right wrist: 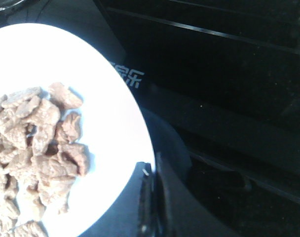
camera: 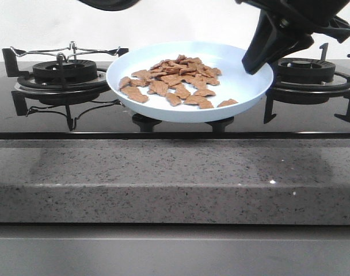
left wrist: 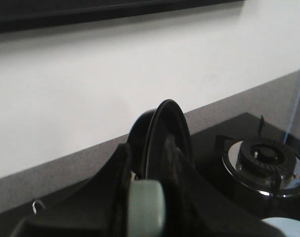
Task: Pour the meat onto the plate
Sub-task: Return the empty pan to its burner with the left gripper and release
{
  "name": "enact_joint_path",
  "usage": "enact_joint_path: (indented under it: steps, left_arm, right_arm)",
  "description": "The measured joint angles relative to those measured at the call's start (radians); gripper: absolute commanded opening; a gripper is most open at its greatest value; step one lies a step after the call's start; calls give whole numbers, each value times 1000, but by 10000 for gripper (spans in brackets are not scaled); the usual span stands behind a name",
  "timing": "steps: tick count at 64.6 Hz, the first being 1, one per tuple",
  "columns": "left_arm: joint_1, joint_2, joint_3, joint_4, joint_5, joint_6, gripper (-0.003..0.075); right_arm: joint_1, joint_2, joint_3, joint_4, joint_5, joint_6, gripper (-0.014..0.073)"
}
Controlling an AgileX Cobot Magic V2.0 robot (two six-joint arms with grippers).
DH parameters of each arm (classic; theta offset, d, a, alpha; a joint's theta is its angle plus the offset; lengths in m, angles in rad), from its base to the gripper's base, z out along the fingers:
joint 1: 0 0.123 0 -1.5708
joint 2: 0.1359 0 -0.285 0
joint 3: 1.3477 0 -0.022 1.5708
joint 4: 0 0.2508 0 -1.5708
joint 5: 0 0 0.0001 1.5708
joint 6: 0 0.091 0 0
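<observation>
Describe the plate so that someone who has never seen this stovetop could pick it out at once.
Start at the black glass stovetop with a burner at each side. Between the burners, held up off the glass by the right gripper clamped on its right rim, is the plate. It is the only pale blue, round, shallow thing there, and it alone carries the reddish-brown meat.

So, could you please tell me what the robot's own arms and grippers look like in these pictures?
Both are matte black. The right gripper has broad, flat, angular jaws that taper toward the tips, below a bulkier black housing. The left gripper is black too, and the pale grey-green rounded piece in it is the end of the pan handle it holds. No cables, labels or markings show on either.
</observation>
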Motion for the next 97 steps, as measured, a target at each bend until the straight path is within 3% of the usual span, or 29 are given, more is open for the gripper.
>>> enact_joint_path:
  steps: [10,30,49,97]
  left_arm:
    - [180,92,-35,-55,119,-174,-20]
    - [376,303,-40,-402,344,-256,-20]
    - [408,454,-42,-524,378,-308,-20]
    - [408,568,-44,-432,401,-428,-18]
  right_arm:
    - [0,0,0,0,0,0,-68]
    - [0,0,0,0,0,0,-68]
    - [0,0,0,0,0,-2,-68]
    - [0,0,0,0,0,0,-68]
